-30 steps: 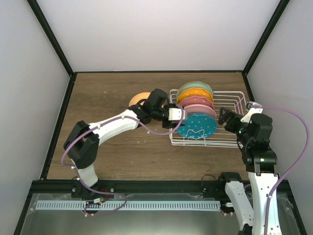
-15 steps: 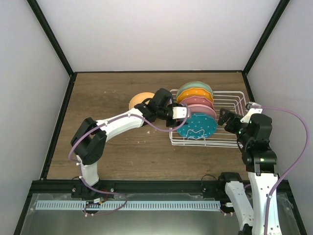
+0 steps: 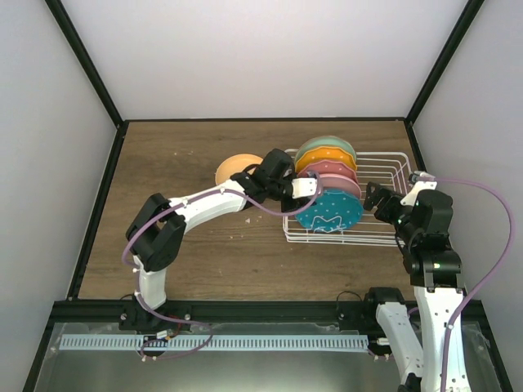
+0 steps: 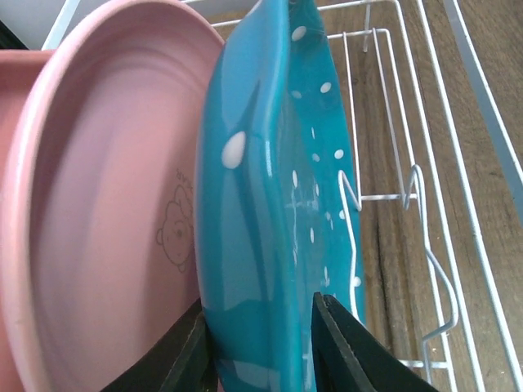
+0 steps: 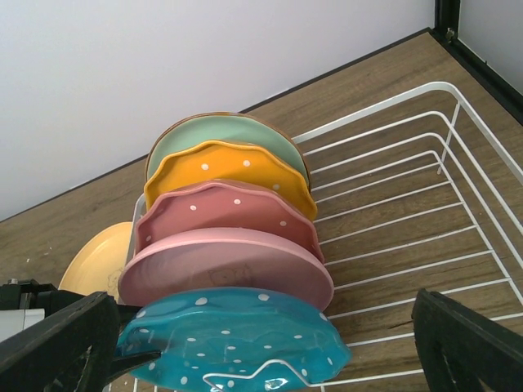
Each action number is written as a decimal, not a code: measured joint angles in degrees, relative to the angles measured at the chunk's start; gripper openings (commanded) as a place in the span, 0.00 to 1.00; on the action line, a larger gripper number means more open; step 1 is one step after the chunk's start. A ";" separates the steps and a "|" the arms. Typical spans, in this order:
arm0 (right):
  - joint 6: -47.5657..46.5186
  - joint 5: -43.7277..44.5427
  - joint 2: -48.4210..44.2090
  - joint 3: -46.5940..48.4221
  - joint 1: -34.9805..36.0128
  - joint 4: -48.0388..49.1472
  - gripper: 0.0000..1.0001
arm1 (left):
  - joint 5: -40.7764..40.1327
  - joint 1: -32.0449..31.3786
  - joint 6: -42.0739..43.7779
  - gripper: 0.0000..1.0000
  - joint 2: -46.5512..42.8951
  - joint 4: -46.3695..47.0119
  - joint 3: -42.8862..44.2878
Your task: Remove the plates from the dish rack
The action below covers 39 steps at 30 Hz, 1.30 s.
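Left pincer (image 4: 260, 306) pinches the rim of the teal plate (image 4: 270, 163), which stands upright at the row's 6 o'clock end in the rack (image 5: 425, 87). Right pincer (image 3: 373, 197) gapes wide and empty at the plate's 3 o'clock.

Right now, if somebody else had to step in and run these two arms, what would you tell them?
Left gripper: shut on the dotted teal plate at the front of the dish rack, one finger on each face. The plate is not yet lifted.
Right gripper: open and empty, at the rack's right side.
Done: the peach plate lies flat on the table, left of the rack.
Left to do: the teal one, then the pink plate, dotted rose-pink plate, dotted orange plate and mint green plate, all upright in the rack.
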 measured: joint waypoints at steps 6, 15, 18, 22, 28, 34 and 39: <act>-0.39 -0.02 0.02 0.00 0.00 0.00 1.00 | -1.29 -0.02 -4.17 0.08 0.02 -0.81 0.98; -0.63 -0.02 0.02 -0.07 0.00 0.00 1.00 | -1.40 -0.28 -5.44 0.04 0.02 -3.17 2.86; -0.63 -0.04 0.02 -0.22 0.00 0.04 1.00 | -1.40 -0.44 -6.14 0.04 0.02 -4.74 4.35; -0.61 -0.04 -0.04 -0.94 0.00 0.04 1.00 | -1.88 -0.46 -7.21 0.04 0.02 -6.95 6.25; -0.61 -0.07 -0.13 -1.14 0.00 0.11 1.00 | -2.51 -0.39 -9.57 0.04 -0.28 -8.37 7.78; -0.61 -0.02 -0.33 -1.14 0.00 0.52 1.00 | -2.97 -0.35 -11.45 0.04 -1.16 -9.35 10.29; -0.59 0.31 -1.05 -1.14 0.00 0.55 1.00 | -4.09 -0.35 -11.65 0.04 -1.40 -10.78 12.81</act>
